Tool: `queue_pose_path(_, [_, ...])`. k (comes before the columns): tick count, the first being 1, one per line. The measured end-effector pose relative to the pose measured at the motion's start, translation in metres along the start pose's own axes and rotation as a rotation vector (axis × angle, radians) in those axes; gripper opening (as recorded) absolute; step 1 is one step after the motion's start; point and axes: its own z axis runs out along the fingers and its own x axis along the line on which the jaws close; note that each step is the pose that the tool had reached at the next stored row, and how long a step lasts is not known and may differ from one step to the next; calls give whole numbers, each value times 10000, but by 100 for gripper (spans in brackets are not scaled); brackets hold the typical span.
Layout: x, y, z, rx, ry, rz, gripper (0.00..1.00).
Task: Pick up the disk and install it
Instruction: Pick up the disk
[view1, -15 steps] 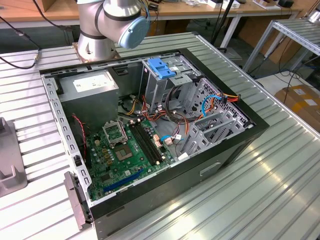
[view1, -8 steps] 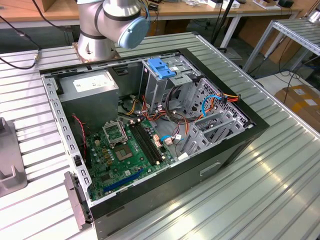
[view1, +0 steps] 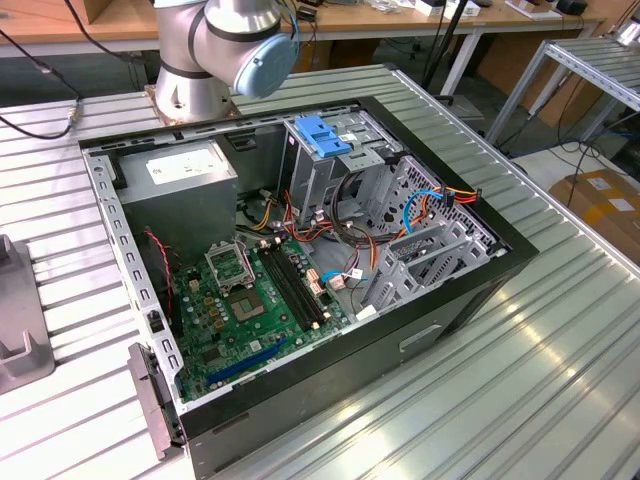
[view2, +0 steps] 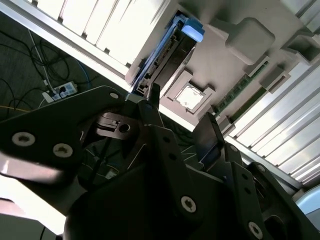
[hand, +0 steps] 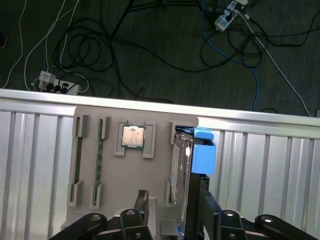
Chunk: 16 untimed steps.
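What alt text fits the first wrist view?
A dark flat hard drive with bright blue plastic side rails stands on edge in a grey plastic holder tray, the open black end effector straddling it. The tray also holds a square silver processor chip and sits on a ribbed aluminium table.

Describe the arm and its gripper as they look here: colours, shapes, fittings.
The arm is built of rounded silver-grey metal joints, one closed by a pale blue cap. The gripper is matte black, with flat angular link plates and narrow fingers, studded with round silver screw heads.
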Motion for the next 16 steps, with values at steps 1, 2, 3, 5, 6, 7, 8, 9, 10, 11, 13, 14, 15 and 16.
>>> queue_pose_path(1, [-14,2,4,0,-3,1,54])
queue_pose_path(2, [-29,4,8,1,-6,2,54])
queue_pose_path(3, [-45,6,12,0,-9,2,54])
queue_pose_path(5, [-82,11,24,2,-14,5,54])
queue_pose_path(6, [-107,16,32,2,-18,7,54])
queue_pose_path(7, [-124,20,38,3,-21,8,54])
queue_pose_path(8, [-140,26,44,4,-23,8,54])
queue_pose_path(9, [-164,37,53,3,-28,8,54])
queue_pose_path(10, [-176,46,61,1,-30,7,54])
queue_pose_path(11, [-186,55,70,2,-32,7,54])
queue_pose_path(13, [-208,85,106,2,-33,7,54])
queue_pose_path(14, [-214,95,124,4,-34,7,54])
queue_pose_path(15, [-219,103,139,5,-34,7,54])
queue_pose_path(16, [-228,118,163,2,-33,7,54])
